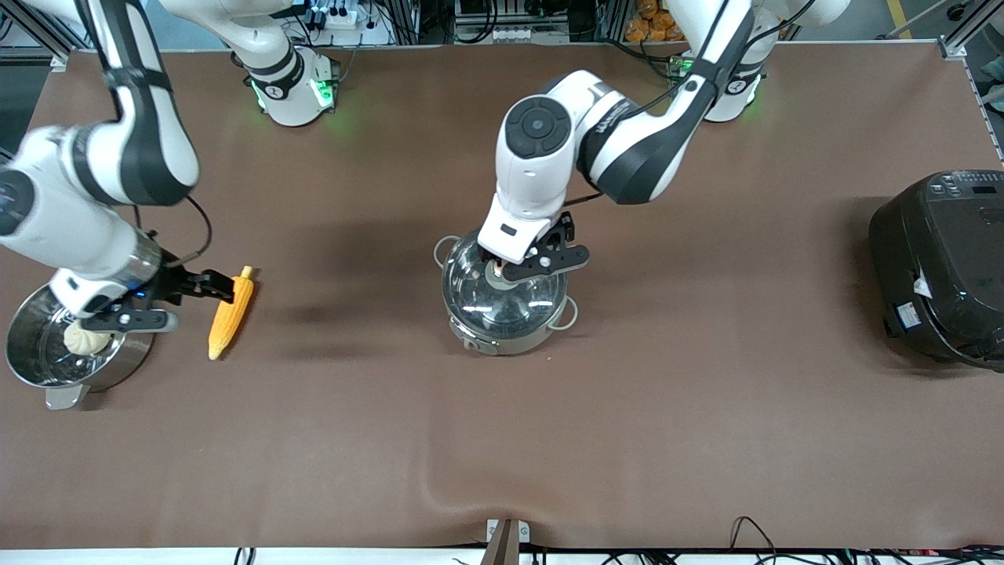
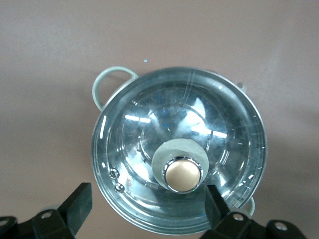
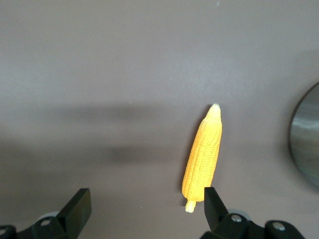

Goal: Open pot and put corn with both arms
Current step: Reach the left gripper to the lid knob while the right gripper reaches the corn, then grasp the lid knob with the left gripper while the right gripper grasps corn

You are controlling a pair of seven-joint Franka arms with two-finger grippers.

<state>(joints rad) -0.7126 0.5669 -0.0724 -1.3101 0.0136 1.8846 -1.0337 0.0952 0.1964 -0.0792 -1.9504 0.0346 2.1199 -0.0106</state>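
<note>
Left wrist view shows the left claw (image 2: pixel 144 211) spread wide over the pot (image 1: pixel 506 302) mid-worktop; centre on the lid knob (image 2: pixel 183 174) before closing. The right claw (image 3: pixel 144 211), also wide, seems offset from the corn (image 3: pixel 203 158).

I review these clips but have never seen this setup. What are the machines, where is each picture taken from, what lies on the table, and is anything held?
Two white robot arms work at a brown table. One picture looks down from across the table; the other two come from cameras on the arms' wrists. The left tool hangs open over the lid of the steel pot, its fingers either side of the copper knob. The right tool, also open, hovers by the corn, which lies on the table. Beside it a steamer pot holds a white bun. A black cooker sits at the left arm's end. Nothing is held.
</note>
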